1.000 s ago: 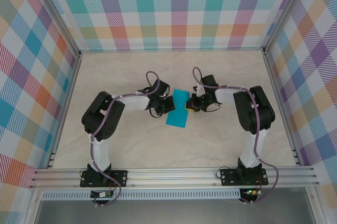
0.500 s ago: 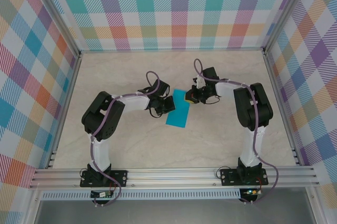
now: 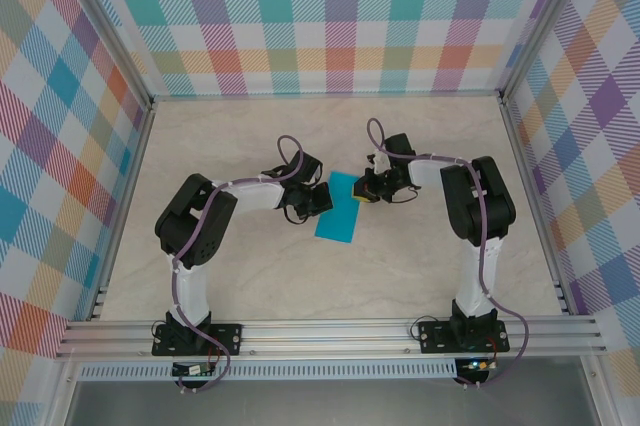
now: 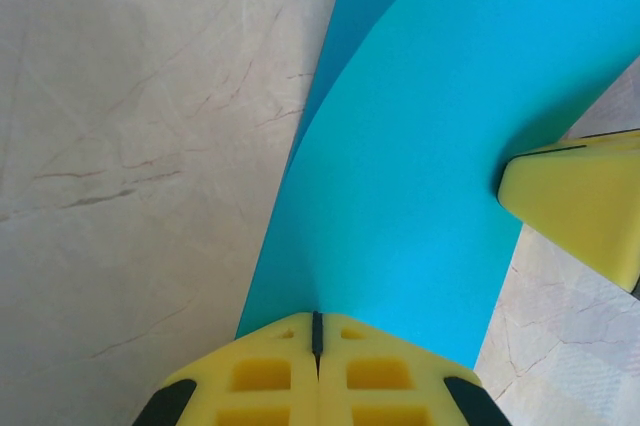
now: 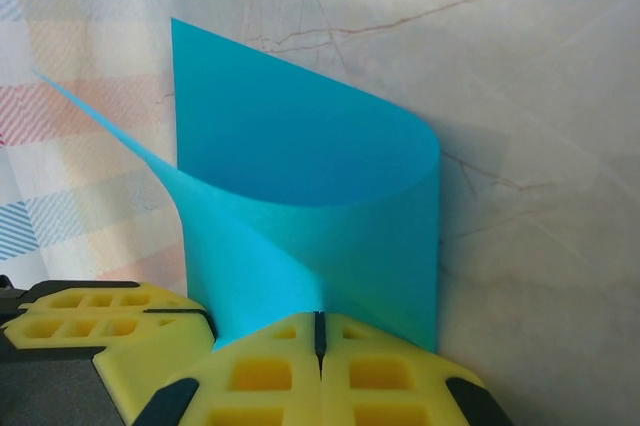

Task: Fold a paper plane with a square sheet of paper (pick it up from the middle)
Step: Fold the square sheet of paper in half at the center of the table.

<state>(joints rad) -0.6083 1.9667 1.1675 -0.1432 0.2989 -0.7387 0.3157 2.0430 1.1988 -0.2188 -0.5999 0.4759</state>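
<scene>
Square sheet of paper (image 3: 337, 214), teal-blue, sits about at the middle of the marble-look tabletop (image 3: 250, 276). From the top camera it reads as a narrow slanted strip, its long side running from the far part of the table's middle toward the near part. In the right wrist view the sheet (image 5: 300, 196) is not flat: it lifts off the table and bows over in a soft curve, with one thin corner sticking out to the left. In the left wrist view the sheet (image 4: 420, 136) is smooth and runs away from the fingers, the table bare on its left. I see the left gripper (image 3: 322, 198) just left of the table's middle, clenched on the sheet's left edge. The wrist shot shows the left gripper (image 4: 316, 324) with its yellow pads pressed together and the paper going into the seam. The right gripper (image 3: 362, 190) is just right of the table's middle, at the sheet's far right edge. Up close the right gripper (image 5: 319, 324) has its pads closed tight with paper pinched between them. Each wrist view catches a bit of the other claw's yellow pad. Both arms reach in from the near edge of the table, elbows bent outward. Plaid walls (image 3: 300, 16) ring the table on three sides.
</scene>
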